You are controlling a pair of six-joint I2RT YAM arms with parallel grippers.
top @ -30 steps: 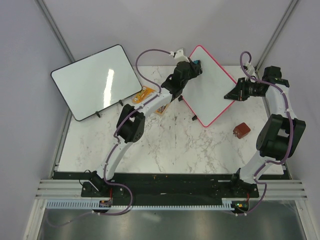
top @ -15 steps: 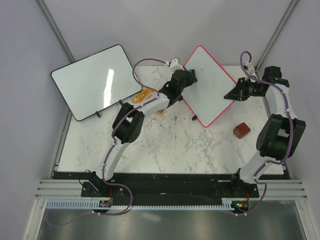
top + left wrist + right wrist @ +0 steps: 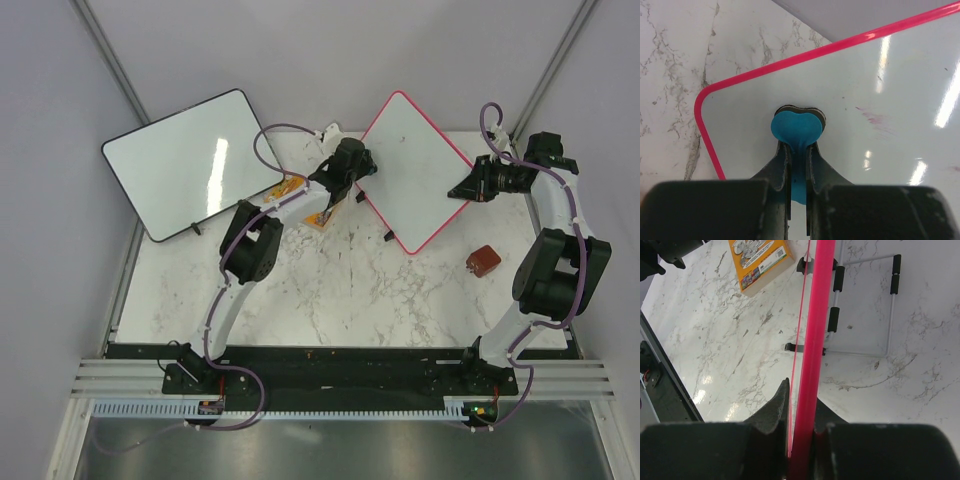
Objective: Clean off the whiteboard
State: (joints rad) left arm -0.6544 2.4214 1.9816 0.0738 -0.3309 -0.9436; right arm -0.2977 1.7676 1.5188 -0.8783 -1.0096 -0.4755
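1. Left gripper [image 3: 797,150]: jaws closed on the tail of a blue heart-shaped eraser [image 3: 796,127]. The heart lobe sticks out just ahead of the fingertips, its dark pad lying on the board.
2. Pink-framed whiteboard [image 3: 880,75]: its white face fills the area ahead and to the right of the left jaws. Its rounded corner curves just to their left.
3. A faint red smudge [image 3: 874,118] sits on the board, ahead and right of the eraser, apart from it.
4. Right gripper [image 3: 802,405]: jaws clamped on the pink edge of the board, which runs straight out ahead from between the fingers.
5. The wire stand [image 3: 865,305] with black feet is ahead and right of the right jaws, on the marble table [image 3: 730,350].
6. An orange box [image 3: 760,260] lies far ahead and left of the right jaws.
7. Overhead: the black-framed whiteboard [image 3: 190,165] is well left of the left gripper, and a reddish-brown block [image 3: 484,261] is near the right arm.
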